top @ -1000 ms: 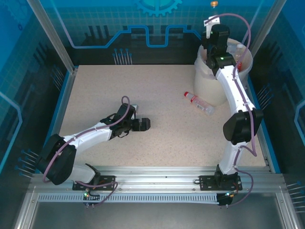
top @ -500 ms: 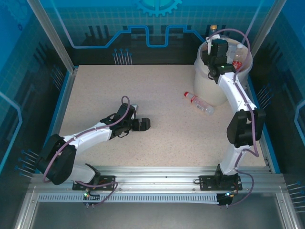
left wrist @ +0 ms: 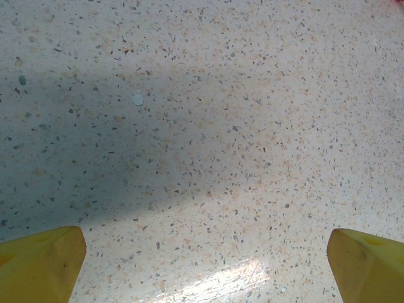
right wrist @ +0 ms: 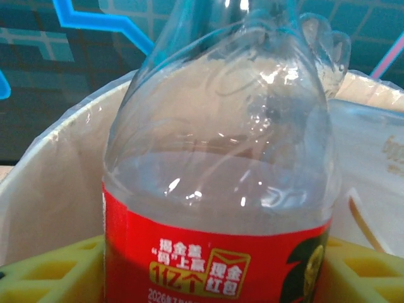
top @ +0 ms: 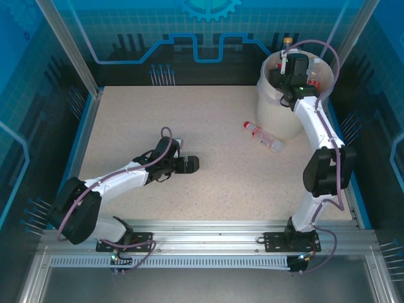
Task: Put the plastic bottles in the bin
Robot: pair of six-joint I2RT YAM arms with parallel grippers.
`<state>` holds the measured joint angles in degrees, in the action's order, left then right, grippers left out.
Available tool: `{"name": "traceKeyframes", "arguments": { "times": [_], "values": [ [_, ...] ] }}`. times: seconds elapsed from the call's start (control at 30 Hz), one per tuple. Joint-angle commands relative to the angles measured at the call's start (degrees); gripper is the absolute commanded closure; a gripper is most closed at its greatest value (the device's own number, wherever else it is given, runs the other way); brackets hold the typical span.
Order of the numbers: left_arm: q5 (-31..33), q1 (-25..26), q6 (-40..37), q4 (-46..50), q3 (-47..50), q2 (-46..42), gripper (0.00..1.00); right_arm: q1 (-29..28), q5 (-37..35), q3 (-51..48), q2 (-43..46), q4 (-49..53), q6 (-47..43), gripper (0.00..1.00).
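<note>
Left gripper (top: 191,165): low over the table (top: 208,113), left of centre, well apart from everything else.
Left fingers (left wrist: 38,262): spread wide, nothing between them, only speckled top below.
Left arm vs a second ago: same pose, no move.
Loose bottle (top: 264,136): lies on its side on the table, red cap to the left, just beside the near-left foot of the bin (top: 271,117). Same spot as before.
Bin: far right corner of the table, upright, mouth open.
Right gripper (top: 290,58): over the bin mouth, inside the rim line, pointing toward the far wall.
Right pads (right wrist: 50,271): one on each side of the red label and they look to touch it; firm pinch or already slack, cannot tell.
Bottle (right wrist: 218,189): clear, red label, between the right pads and above the bin, neck pointing away from the wrist. Its clear upper part looks dented. Bin rim shows behind it.
Cap (top: 287,40): orange, at the bin's far rim.
Right arm vs a second ago: the gripper was at the bin's far-left rim with the cap high against the back wall. It has since come down over the mouth, and the elbow has shifted a bit right.
</note>
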<state>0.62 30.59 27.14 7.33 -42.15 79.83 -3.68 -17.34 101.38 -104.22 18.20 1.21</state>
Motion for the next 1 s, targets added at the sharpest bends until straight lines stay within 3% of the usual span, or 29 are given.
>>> {"name": "traceKeyframes", "arguments": {
  "times": [0.0, 0.13, 0.37, 0.5, 0.7, 0.97],
  "values": [
    [-0.99, -0.31, 0.97, -0.65, -0.45, 1.16, 0.01, 0.71, 2.91, 3.98, 2.59, 3.84, 1.01, 0.25],
    [-1.03, -0.35, 0.73, -0.48, -0.45, 1.29, 0.01, 1.19, 5.65, 7.04, 4.27, 5.55, 2.36, 0.17],
    [-1.07, -0.33, 0.9, -0.81, 0.02, 1.2, 0.01, 2.18, 7.19, 12.99, 2.81, 8.61, 3.0, 0.16],
    [-1.04, -0.35, 0.98, -0.83, 0.16, 1.11, 0.01, 2.11, 8.4, 14.89, 1.16, 9.12, 3.76, 0.24],
    [-1.09, -0.33, 0.93, -0.74, 0.03, 1.33, 0.01, 1.43, 11.14, 19.7, -3.58, 9.81, 4.71, 0.43],
    [-0.99, -0.33, 1.06, -0.16, 0.31, 0.73, 0.01, 1.57, 11.38, 22.53, -9.83, 10.38, 5.66, 0.5]
  ]
}}
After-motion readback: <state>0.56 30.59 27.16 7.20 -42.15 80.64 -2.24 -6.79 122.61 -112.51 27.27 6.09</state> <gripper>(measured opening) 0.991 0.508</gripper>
